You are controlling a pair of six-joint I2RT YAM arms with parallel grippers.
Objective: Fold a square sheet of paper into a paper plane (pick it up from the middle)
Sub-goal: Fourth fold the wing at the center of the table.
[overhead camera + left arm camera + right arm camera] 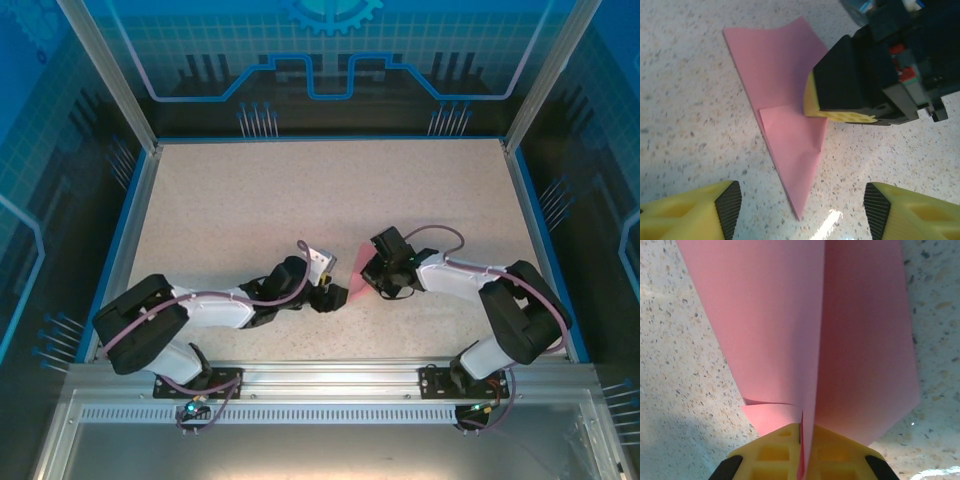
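Note:
The pink-red paper plane is a folded pointed triangle lying on the speckled table, its tip towards my left gripper. My right gripper is shut on the plane's raised middle fold, and the two wings spread away on either side of it. In the left wrist view my right gripper pinches the plane's right edge. My left gripper is open just short of the tip, its yellow fingers wide apart on either side and nothing between them. From above, the plane sits between my left gripper and right gripper.
The speckled table stretches away behind both arms, bounded by a blue rim and metal frame posts. Both arm bases are bolted to the aluminium rail at the near edge.

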